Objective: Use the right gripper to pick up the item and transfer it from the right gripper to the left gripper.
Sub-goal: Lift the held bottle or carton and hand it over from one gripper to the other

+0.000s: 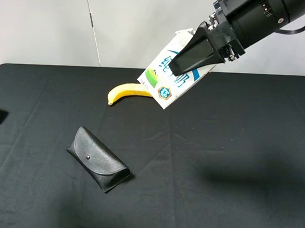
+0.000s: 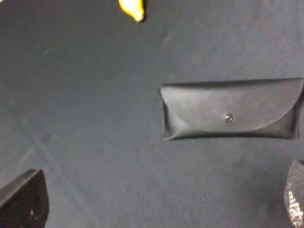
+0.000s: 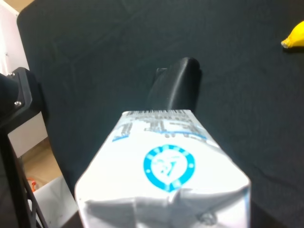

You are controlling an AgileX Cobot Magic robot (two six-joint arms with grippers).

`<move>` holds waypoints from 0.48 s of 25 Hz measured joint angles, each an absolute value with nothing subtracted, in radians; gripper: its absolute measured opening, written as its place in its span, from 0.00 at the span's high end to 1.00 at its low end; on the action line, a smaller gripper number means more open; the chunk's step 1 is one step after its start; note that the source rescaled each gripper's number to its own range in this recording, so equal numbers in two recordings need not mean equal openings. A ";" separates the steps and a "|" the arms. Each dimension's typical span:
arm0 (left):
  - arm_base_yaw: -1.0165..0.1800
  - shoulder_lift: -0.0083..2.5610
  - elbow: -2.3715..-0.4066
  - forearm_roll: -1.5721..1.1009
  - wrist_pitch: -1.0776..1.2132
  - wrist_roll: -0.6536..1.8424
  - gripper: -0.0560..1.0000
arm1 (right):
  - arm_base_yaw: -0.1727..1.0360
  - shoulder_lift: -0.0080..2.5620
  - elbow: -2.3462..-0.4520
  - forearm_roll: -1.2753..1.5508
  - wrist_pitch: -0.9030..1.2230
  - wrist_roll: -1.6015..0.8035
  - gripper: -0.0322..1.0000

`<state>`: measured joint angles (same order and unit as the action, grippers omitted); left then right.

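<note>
Black cloth covers the counter (image 1: 231, 147), with a pale wall behind its far edge. My right end effector (image 1: 178, 65) is pinching a small white milk carton (image 1: 166, 87) with blue characters and a green patch, its black fingers pressed against the carton's sides. The carton hangs tilted in the air, clear of the cloth, toward the far edge and a little right of the middle. A curved yellow banana (image 1: 124, 92) lies on the counter near the middle of the far edge; from the high camera the carton overlaps its right end. A black snap-button glasses case (image 1: 98, 159) lies flat toward the near left corner. My left end effector (image 2: 159, 206) is spread wide, its two fingertips showing far apart above the cloth near that case.
</note>
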<state>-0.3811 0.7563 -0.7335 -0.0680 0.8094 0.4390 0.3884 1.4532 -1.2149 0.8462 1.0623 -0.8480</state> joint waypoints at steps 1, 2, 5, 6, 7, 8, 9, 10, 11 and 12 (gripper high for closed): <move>-0.396 0.786 -0.743 -0.068 0.797 0.439 0.00 | 0.388 1.453 -1.215 0.847 1.056 -0.846 0.92; -0.409 0.810 -0.753 -0.068 0.786 0.439 0.00 | 0.388 1.453 -1.215 0.848 1.054 -0.846 0.92; -0.436 0.894 -0.784 -0.069 0.744 0.439 0.00 | 0.388 1.453 -1.215 0.848 1.052 -0.846 0.92; -0.444 0.914 -0.793 -0.069 0.733 0.439 0.00 | 0.388 1.453 -1.215 0.848 1.052 -0.846 0.92; -0.444 0.914 -0.793 -0.069 0.733 0.439 0.00 | 0.388 1.453 -1.215 0.848 1.052 -0.846 0.92; -0.456 0.937 -0.804 -0.069 0.722 0.439 0.00 | 0.388 1.453 -1.215 0.848 1.052 -0.846 0.92; -0.470 0.960 -0.815 -0.069 0.710 0.440 0.00 | 0.388 1.453 -1.215 0.848 1.052 -0.845 0.92; -0.487 0.977 -0.825 -0.069 0.702 0.442 0.00 | 0.388 1.453 -1.215 0.848 1.052 -0.845 0.92; -0.507 0.997 -0.834 -0.069 0.693 0.446 0.00 | 0.388 1.453 -1.215 0.848 1.052 -0.845 0.92; -0.526 1.017 -0.841 -0.069 0.684 0.448 0.00 | 0.388 1.453 -1.215 0.848 1.052 -0.843 0.92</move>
<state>-0.5256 1.0170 -0.8410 -0.0689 0.6835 0.4478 0.3884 1.4532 -1.2149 0.8485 1.0524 -0.8430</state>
